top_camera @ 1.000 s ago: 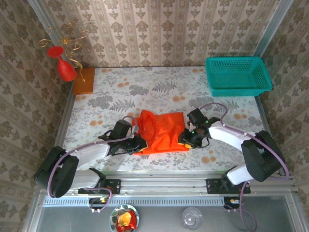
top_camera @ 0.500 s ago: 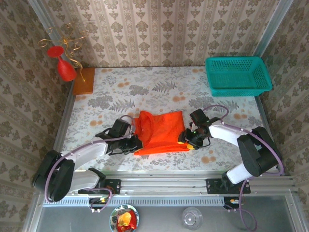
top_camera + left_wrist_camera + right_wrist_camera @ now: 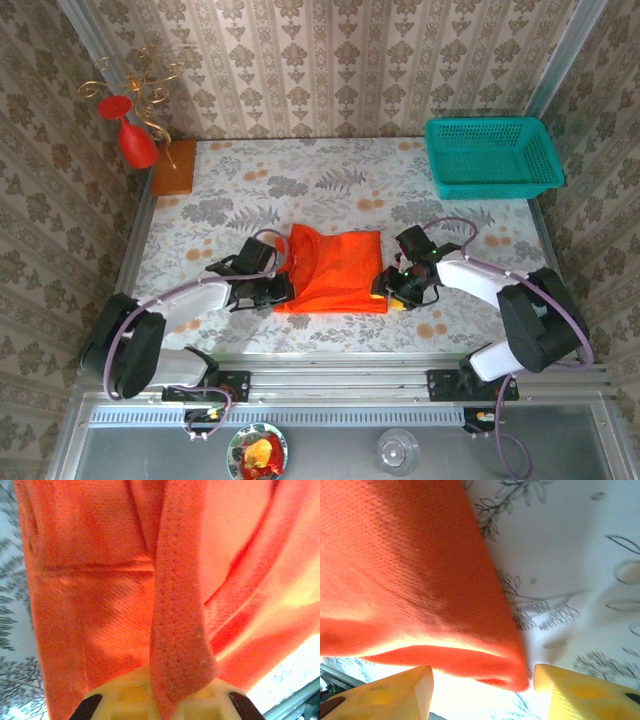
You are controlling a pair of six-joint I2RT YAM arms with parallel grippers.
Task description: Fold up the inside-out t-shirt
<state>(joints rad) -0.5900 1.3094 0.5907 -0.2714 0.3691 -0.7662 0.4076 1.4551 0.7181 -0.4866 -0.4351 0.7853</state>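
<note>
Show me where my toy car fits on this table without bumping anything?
The widest bare stretch of table runs along the far edge, between the wooden block and the teal basket, behind the orange t-shirt. A smaller patch lies left of the shirt, nearer than the block. The near middle is crowded: left gripper and right gripper flank the shirt.

Top camera looks steeply down from high behind the near edge across the whole bench (image 3: pixel 300 175), while both wrist cameras sit tight over the orange t-shirt (image 3: pixel 335 272), the cloth all three share.
</note>
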